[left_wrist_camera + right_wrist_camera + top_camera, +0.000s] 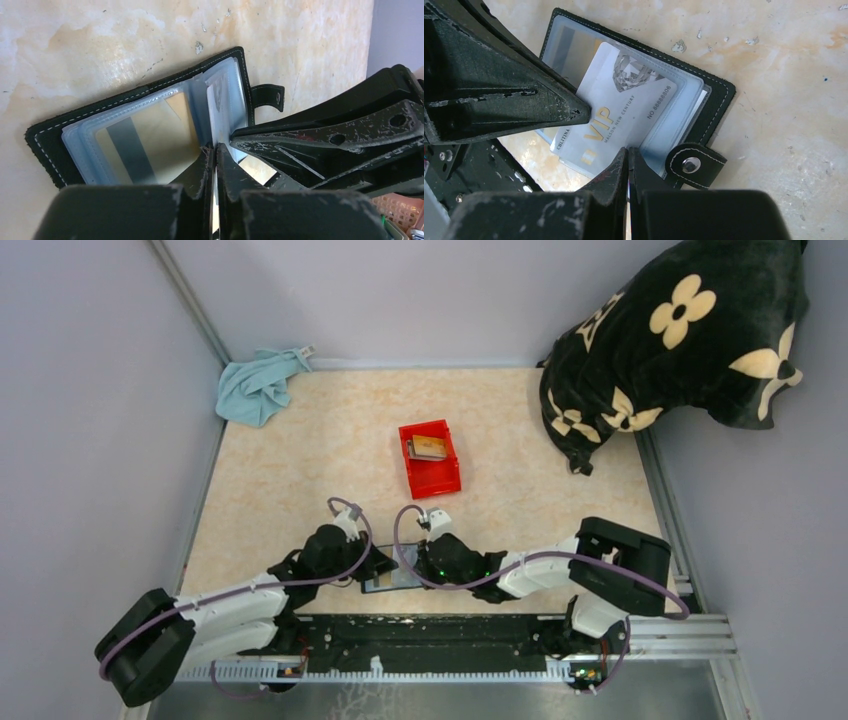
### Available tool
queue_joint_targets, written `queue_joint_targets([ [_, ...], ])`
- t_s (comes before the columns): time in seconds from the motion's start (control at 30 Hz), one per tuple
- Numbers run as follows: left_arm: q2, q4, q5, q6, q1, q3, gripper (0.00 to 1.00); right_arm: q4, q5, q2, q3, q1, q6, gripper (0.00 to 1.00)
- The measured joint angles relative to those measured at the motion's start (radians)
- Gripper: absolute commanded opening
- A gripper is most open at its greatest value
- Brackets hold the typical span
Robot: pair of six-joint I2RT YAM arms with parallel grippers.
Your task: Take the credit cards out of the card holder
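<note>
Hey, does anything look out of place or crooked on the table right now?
Yes: a white VIP card sticks partway out of its clear sleeve, overhanging the edge of the open card holder. Nothing looks spilled or damaged.
</note>
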Motion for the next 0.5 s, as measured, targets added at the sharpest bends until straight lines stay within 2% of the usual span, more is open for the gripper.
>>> queue_joint_targets([
  [0.07,-0.020,-0.015,-0.004,0.001,0.000,0.000,0.00,0.007,-0.008,0.004,0.000,-0.006,0.006,0.00],
  [0.3,-0.149,-0.116,-0.051,0.007,-0.002,-0.002,0.00,0.069,-0.066,0.007,-0.032,-0.042,0.032,0.00],
  [0.33,-0.163,-0.126,-0.058,0.008,-0.002,-0.003,0.03,0.076,-0.073,0.007,-0.036,-0.046,0.034,0.00],
  [0.4,-0.185,-0.148,-0.069,0.012,-0.003,-0.004,0.16,0.087,-0.082,0.007,-0.041,-0.053,0.039,0.00],
  [0.5,-0.198,-0.173,-0.088,0.023,-0.004,-0.004,0.24,0.092,-0.089,0.007,-0.045,-0.057,0.041,0.00],
])
